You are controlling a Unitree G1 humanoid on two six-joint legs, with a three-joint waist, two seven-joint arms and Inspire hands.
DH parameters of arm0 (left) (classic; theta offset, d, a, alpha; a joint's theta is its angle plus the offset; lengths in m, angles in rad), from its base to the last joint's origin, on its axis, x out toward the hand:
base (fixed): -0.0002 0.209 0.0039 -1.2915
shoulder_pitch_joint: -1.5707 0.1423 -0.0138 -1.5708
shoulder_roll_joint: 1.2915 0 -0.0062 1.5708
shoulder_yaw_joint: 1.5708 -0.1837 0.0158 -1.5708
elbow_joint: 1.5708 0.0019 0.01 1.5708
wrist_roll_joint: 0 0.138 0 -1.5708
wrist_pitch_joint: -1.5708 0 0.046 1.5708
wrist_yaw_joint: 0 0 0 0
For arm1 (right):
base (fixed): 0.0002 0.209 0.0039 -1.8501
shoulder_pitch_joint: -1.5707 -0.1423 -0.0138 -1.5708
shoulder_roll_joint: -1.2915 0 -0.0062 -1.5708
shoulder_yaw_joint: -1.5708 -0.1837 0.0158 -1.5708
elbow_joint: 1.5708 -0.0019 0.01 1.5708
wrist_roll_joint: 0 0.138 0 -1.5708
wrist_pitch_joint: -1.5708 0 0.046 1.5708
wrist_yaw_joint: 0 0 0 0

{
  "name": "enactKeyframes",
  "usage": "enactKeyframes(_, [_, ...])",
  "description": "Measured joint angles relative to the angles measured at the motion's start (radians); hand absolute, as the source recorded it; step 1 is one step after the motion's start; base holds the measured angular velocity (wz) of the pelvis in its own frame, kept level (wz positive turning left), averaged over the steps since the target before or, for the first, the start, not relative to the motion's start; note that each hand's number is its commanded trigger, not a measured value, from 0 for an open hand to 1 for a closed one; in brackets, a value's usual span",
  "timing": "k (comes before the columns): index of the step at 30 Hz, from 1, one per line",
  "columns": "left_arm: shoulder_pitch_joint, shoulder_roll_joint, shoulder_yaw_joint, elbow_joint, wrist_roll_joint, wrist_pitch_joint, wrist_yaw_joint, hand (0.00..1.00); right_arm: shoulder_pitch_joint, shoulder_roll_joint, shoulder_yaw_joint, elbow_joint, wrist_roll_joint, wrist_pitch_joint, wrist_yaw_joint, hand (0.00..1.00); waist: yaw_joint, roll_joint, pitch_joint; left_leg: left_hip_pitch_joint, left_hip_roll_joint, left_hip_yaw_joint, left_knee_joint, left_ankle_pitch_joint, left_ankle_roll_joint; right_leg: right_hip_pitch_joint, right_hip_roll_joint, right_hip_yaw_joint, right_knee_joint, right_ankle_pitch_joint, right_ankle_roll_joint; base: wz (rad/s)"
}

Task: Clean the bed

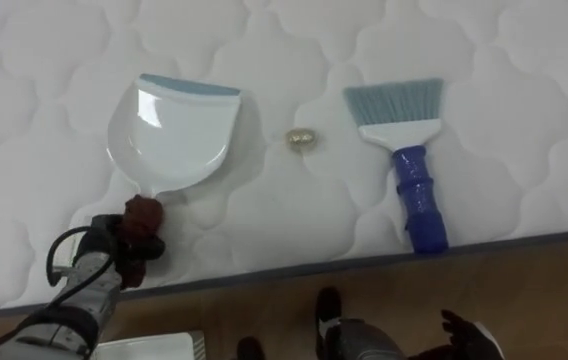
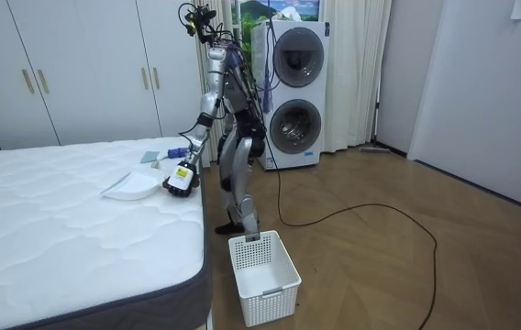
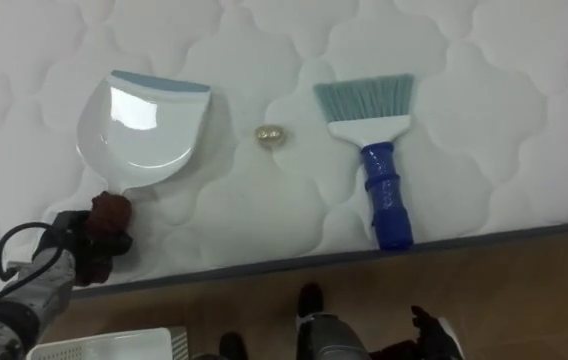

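Note:
On the white mattress (image 1: pixel 54 60) lies a white dustpan (image 1: pixel 174 135) with a blue lip and a dark red handle (image 1: pixel 144 212) that points toward me. My left hand (image 1: pixel 132 245) is at the near edge of the bed, fingers curled round the end of that handle. A small golden crumpled scrap (image 1: pixel 302 138) rests between the dustpan and a brush (image 1: pixel 404 150) with pale blue bristles and a blue handle. My right hand (image 1: pixel 464 338) hangs low over the floor below the bed's edge. In the room view I stand at the side of the bed (image 2: pixel 59 211).
A white plastic basket (image 2: pixel 262 275) stands on the wooden floor by my feet, its rim also at the bottom left (image 1: pixel 154 348). The mattress's grey edge (image 1: pixel 364 262) runs across in front of me. Stacked washing machines (image 2: pixel 295 92) stand behind me.

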Motion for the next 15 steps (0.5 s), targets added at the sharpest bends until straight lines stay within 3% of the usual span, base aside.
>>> enactKeyframes(7, [0.001, 0.021, -0.004, -0.001, 0.117, -0.001, 0.042, 1.00, 0.001, -0.004, -0.004, 0.008, 0.015, -0.003, 0.009, 0.00, 0.003, 0.006, -0.0039, 0.002, -0.001, 0.000, -0.007, 0.000, 0.000, 0.000, 0.001, 0.001, -0.005, 0.008, -0.002, 0.00])
enactKeyframes(9, [0.001, 0.036, -0.001, -0.004, 0.182, -0.005, 0.055, 1.00, 0.004, -0.004, -0.016, 0.008, 0.046, -0.004, 0.010, 0.00, 0.007, 0.009, -0.0060, 0.003, -0.001, 0.003, -0.006, 0.000, 0.000, 0.000, 0.001, 0.003, -0.005, 0.010, -0.002, 0.00])
enactKeyframes(12, [0.002, 0.060, -0.001, -0.016, 0.273, -0.008, 0.114, 1.00, 0.012, -0.014, -0.022, 0.012, 0.143, -0.007, 0.009, 0.00, 0.019, 0.023, -0.0154, 0.007, -0.001, 0.003, -0.002, 0.001, 0.000, 0.001, 0.000, 0.003, -0.003, 0.012, -0.002, -0.01])
enactKeyframes(15, [0.002, 0.080, -0.003, -0.047, 0.328, -0.010, 0.157, 1.00, 0.007, -0.016, -0.028, 0.017, 0.223, -0.007, 0.012, 0.00, 0.030, 0.024, -0.0157, 0.012, -0.002, 0.002, -0.001, 0.001, 0.000, 0.007, -0.003, 0.000, 0.000, 0.012, -0.002, 0.01])
